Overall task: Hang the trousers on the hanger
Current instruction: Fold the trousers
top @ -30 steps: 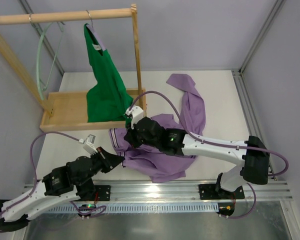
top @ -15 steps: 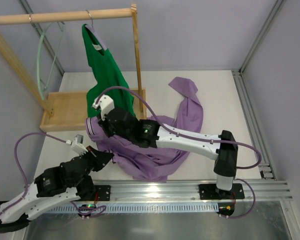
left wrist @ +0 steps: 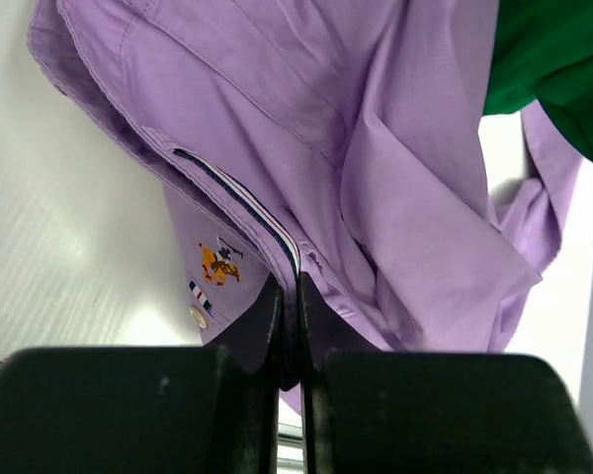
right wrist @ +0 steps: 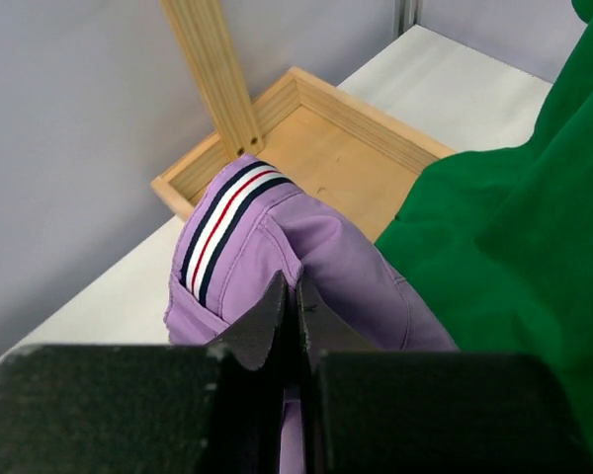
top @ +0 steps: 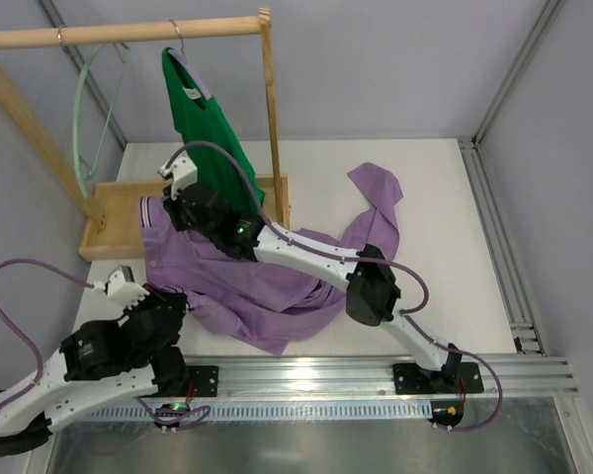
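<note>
The lilac trousers [top: 267,281] lie spread over the table, one leg trailing to the back right. My right gripper [top: 164,212] is shut on their striped waistband [right wrist: 222,232] and holds it up beside the wooden tray [top: 114,212]. My left gripper [top: 175,299] is shut on a waistband edge at the front left, near a small button and an embroidered logo [left wrist: 220,264]. In the wrist views both grippers, left [left wrist: 287,288] and right [right wrist: 290,284], have fabric pinched between touching fingertips. The pale mint-green hanger [top: 78,128] hangs from the wooden rail, left of both grippers.
A bright green top [top: 206,128] hangs from the wooden rail [top: 128,32] on a metal-hooked hanger, close behind my right wrist. The rack's upright post [top: 273,128] rises at the tray's right end. Grey walls enclose the table on the left, back and right.
My right gripper has swung left and toward the rack, carrying the waistband to the tray. My left gripper has shifted left too, and the near part of the garment has been dragged leftward.
</note>
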